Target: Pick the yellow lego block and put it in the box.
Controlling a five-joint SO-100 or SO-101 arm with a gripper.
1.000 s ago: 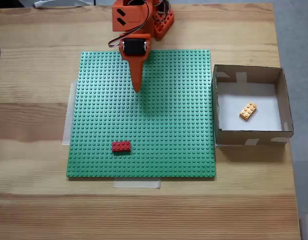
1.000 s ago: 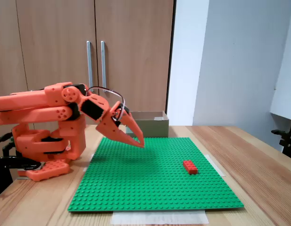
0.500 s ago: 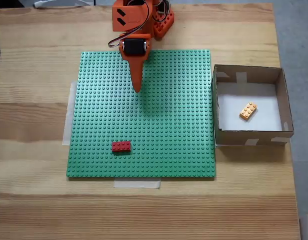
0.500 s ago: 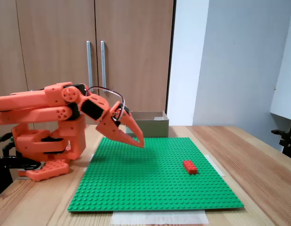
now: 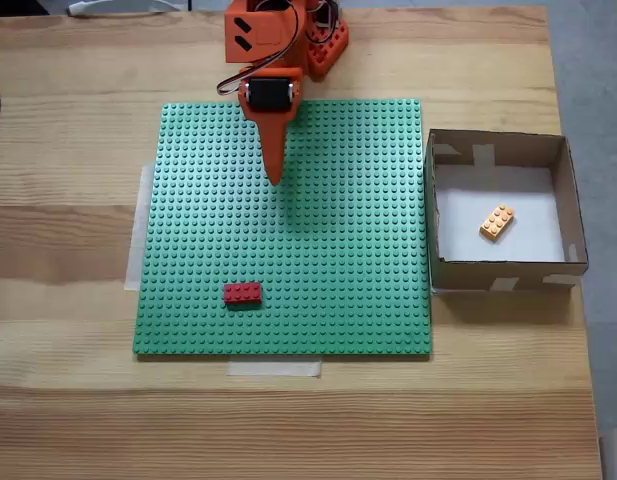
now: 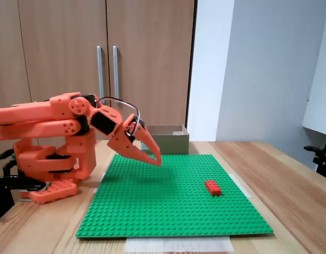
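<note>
Task apparently done: small yellow-orange studded lego brick (image 5: 497,222) lying inside square brown cardboard box (image 5: 506,270). Orange tool (image 5: 275,178) closed, empty, above green baseplate (image 5: 318,250); nothing left but retreat.

Yellow lego block (image 5: 497,222) inside box (image 5: 498,270) — tilted

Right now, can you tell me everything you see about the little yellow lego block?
The yellow lego block is a small yellow-orange plastic brick with two rows of four round studs facing up. It lies flat on the white floor of the box, a shallow brown cardboard one with tape patches, to the right of the green baseplate in the fixed view from above. It sits turned at a slant, a bit right of the middle, touching none of the walls. Only the floor touches it; the pincer is away over the baseplate.
</note>
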